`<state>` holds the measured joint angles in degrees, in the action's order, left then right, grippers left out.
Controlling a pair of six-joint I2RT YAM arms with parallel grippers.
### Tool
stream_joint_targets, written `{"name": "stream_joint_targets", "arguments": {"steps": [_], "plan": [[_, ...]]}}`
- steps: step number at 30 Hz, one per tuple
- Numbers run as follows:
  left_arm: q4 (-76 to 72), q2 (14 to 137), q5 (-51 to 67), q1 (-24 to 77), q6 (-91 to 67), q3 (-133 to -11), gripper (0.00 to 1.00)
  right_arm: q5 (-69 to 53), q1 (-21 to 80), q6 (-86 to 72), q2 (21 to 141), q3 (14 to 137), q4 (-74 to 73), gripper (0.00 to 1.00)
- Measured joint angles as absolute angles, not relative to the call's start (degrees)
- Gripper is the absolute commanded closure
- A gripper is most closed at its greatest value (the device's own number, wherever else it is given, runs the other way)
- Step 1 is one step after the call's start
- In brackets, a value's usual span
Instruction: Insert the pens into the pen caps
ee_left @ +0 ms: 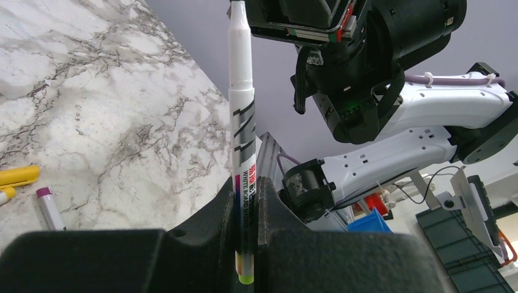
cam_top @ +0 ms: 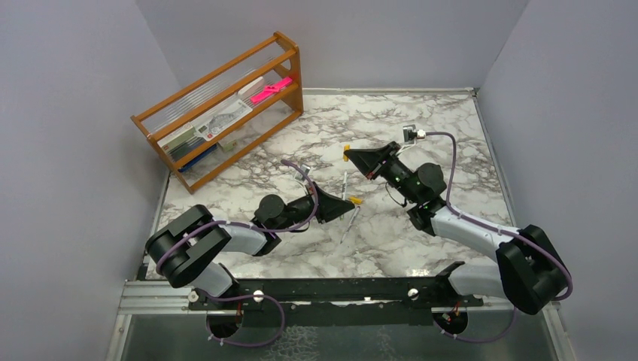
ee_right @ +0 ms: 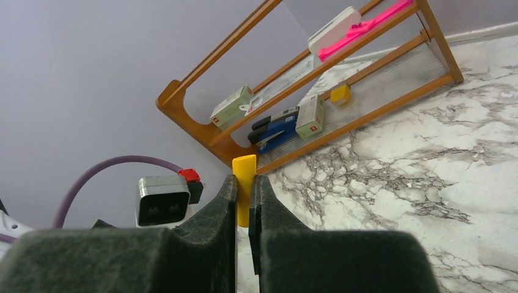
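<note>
Left gripper [ee_left: 253, 190] clamped on a whiteboard marker [ee_left: 241, 122], right gripper [ee_right: 245, 183] pinched shut on a yellow pen cap [ee_right: 244, 170], both poised mid-table over the marble tabletop [cam_top: 451, 135], tips near each other. Far left, against the wall: a wooden rack [cam_top: 296, 75] of stationery, well apart from the work and no obstacle. Whiteboard marker: pale barrel with grey stripes, gripped low, long axis running crosswise to the left fingers, bare felt tip leading and ending a little short of the right gripper. Pen cap: short, sticking out past the right finger pads; open end not visible, so alignment with the marker's axis impossible to confirm. Probably next: lining the cap's mouth up with the tip, then pushing the two together along the marker's length, neither arm clearly nearer. Loose on the marble beside the left gripper: a yellow piece [ee_left: 18, 176] and a purple-ended pen [ee_left: 49, 207], out of the way.
</note>
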<state>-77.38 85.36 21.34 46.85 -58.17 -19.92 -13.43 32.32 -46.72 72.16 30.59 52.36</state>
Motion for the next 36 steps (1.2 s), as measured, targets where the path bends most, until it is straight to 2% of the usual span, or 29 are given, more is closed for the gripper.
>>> {"name": "stream_joint_targets", "arguments": {"steps": [36], "plan": [[-73.91, 85.52, 18.83, 46.83, -54.65, -21.96, 1.0, -14.7, 32.32, -46.65, 70.65, 28.51, 51.92, 0.98]]}}
